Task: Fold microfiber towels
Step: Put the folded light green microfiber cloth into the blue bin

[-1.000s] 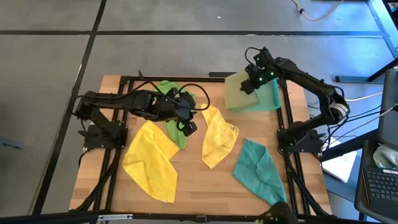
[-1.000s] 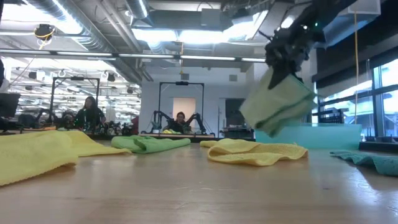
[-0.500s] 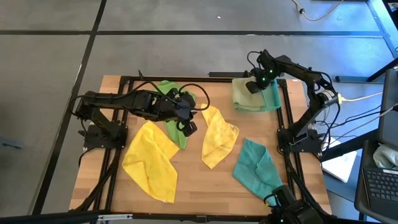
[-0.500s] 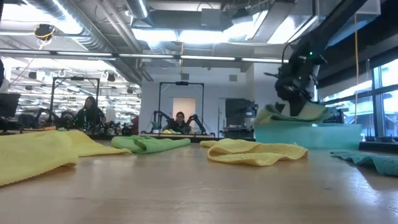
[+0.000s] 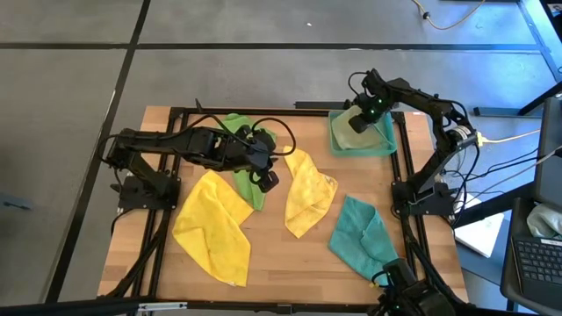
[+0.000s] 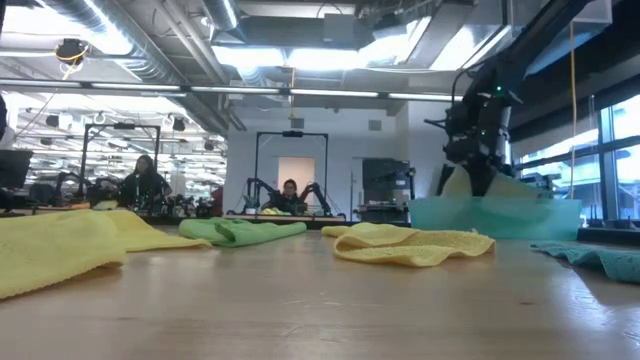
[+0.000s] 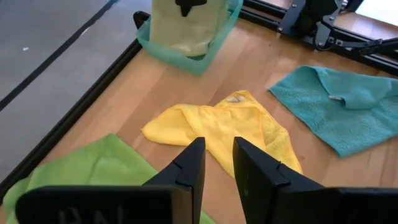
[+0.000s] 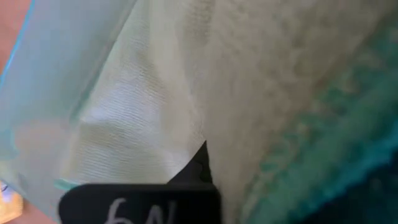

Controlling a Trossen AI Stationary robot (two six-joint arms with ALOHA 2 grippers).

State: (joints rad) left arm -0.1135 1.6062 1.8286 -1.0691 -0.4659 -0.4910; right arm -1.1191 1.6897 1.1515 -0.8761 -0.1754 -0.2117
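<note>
The right gripper (image 5: 361,117) is down in the teal tray (image 5: 386,149) at about 1 o'clock on the table (image 5: 290,263), its fingers buried in the pale olive-green towel (image 5: 351,132) that lies inside; whether they grip the cloth or have let go cannot be told. The left gripper (image 5: 267,179) waits near the table's centre, over the bright green towel (image 5: 248,186), its fingers a narrow gap apart and holding nothing. One yellow towel (image 5: 213,226) lies at 8 o'clock, another yellow towel (image 5: 309,190) just right of centre, and the teal towel (image 5: 365,239) at 4 o'clock. White markings on the wrist housings are too partial to read.
</note>
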